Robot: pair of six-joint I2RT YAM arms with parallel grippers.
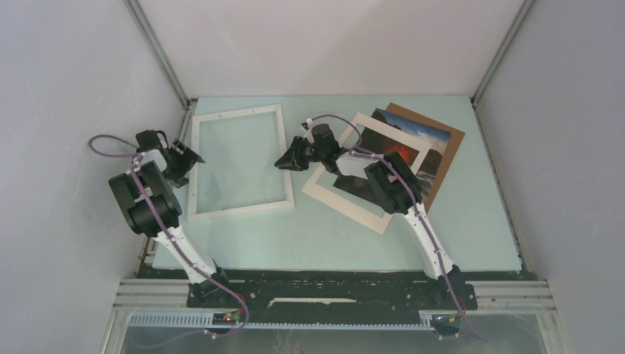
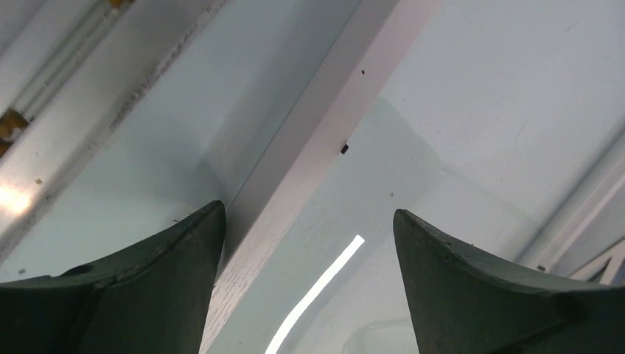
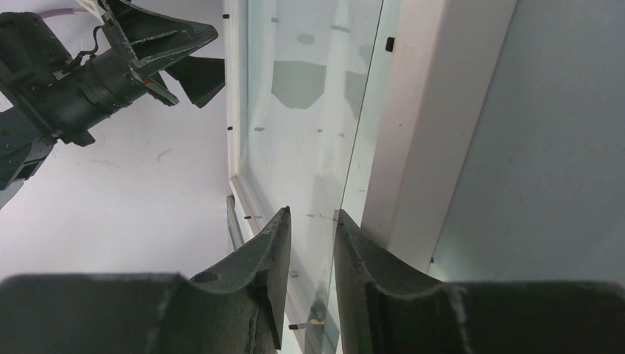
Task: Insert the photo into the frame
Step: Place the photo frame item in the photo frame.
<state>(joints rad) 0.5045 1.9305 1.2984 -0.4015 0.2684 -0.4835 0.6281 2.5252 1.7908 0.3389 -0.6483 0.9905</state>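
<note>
The white frame (image 1: 239,162) lies flat at the table's left-centre with its glass pane in it. My left gripper (image 1: 190,158) is at the frame's left rail. In the left wrist view it (image 2: 309,214) stands open wide, with the rail (image 2: 309,140) running diagonally between the fingers. My right gripper (image 1: 286,162) is at the frame's right rail. In the right wrist view it (image 3: 313,214) is narrowly open over the pane's edge beside the rail (image 3: 420,125), pinching nothing. The photo (image 1: 424,147), a dark landscape with a red glow under a separate white mat, lies to the right, partly hidden by the right arm.
A brown backing board (image 1: 451,140) sticks out from under the photo at the back right. The pale green table (image 1: 332,236) is enclosed by grey walls, with metal posts at the back corners. The left gripper (image 3: 177,51) shows across the frame in the right wrist view.
</note>
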